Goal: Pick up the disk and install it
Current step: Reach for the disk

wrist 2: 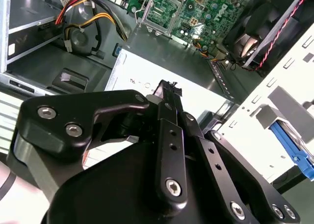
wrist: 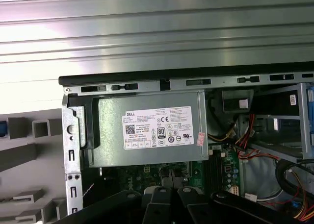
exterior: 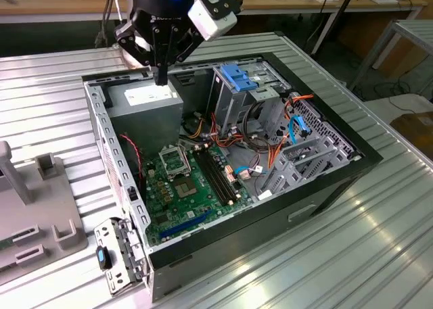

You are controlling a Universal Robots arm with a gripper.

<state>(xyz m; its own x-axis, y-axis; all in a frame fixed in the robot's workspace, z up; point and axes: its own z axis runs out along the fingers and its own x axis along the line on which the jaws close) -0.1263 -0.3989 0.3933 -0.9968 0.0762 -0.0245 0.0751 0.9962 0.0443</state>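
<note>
Computer case (exterior: 325, 187) on table (exterior: 379, 262), power supply (exterior: 145, 105) in its far corner, motherboard (exterior: 181, 187) before that, drive cage (exterior: 237, 96) toward the exterior view's right, gripper (exterior: 161, 78) above power supply.

Open air between fingers (exterior: 161, 67) and power supply (exterior: 145, 101); motherboard (exterior: 186, 187) well alongside, hemmed by drive cage (exterior: 237, 96) and tangled cables (exterior: 264, 150).

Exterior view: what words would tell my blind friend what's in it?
A black robot gripper hangs over the silver power supply in an open computer case on a ribbed metal table. A green circuit board and colourful wires show inside.
</note>
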